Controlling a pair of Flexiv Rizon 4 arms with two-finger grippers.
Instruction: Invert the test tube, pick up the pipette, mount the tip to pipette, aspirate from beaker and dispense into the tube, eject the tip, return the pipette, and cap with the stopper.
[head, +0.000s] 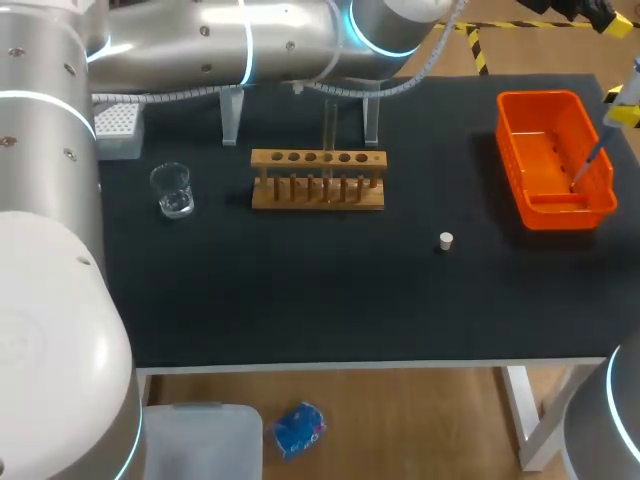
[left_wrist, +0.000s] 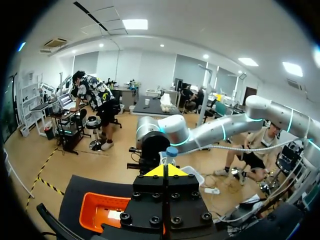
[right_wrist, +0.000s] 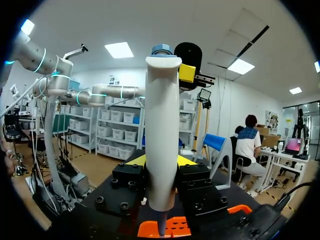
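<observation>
Right wrist view — right gripper (right_wrist: 161, 161) is pinching the pipette (right_wrist: 162, 125) over the bin (right_wrist: 177, 227), seemingly ejecting the tip (right_wrist: 161, 227); left gripper (left_wrist: 166, 171) is sitting pressed together, empty — next, returning the pipette.

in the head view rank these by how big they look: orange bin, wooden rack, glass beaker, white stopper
1. orange bin, largest
2. wooden rack, slightly wider but covers less area
3. glass beaker
4. white stopper, smallest by far
All sit on the table at a similar range, so nearness hardly skews this.
</observation>
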